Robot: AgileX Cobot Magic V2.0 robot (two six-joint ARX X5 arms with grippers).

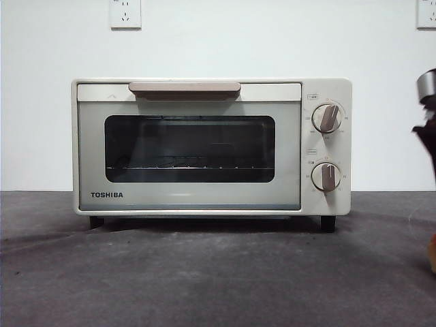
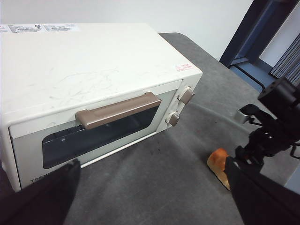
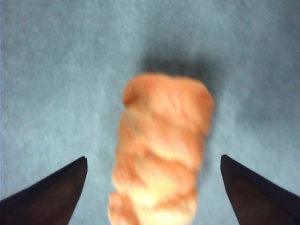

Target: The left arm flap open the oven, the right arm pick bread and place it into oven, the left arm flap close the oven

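Note:
The cream-white TOSHIBA oven (image 1: 204, 146) stands on the grey table with its door shut, tan handle (image 1: 184, 88) at the top. It also shows in the left wrist view (image 2: 93, 70). My left gripper (image 2: 152, 185) is open and empty, hovering above and in front of the oven's handle (image 2: 119, 110). The golden-orange bread (image 3: 161, 150) lies on the table, right of the oven. My right gripper (image 3: 153, 158) is open, with one jaw on each side of the bread and not touching it. The right arm (image 2: 274, 124) stands over the bread (image 2: 218, 165).
The right arm shows as a dark shape at the front view's right edge (image 1: 428, 129), with a sliver of bread (image 1: 432, 253) below it. Two wall sockets (image 1: 125, 13) are on the white wall. A dark door frame (image 2: 253, 28) lies beyond the table's edge.

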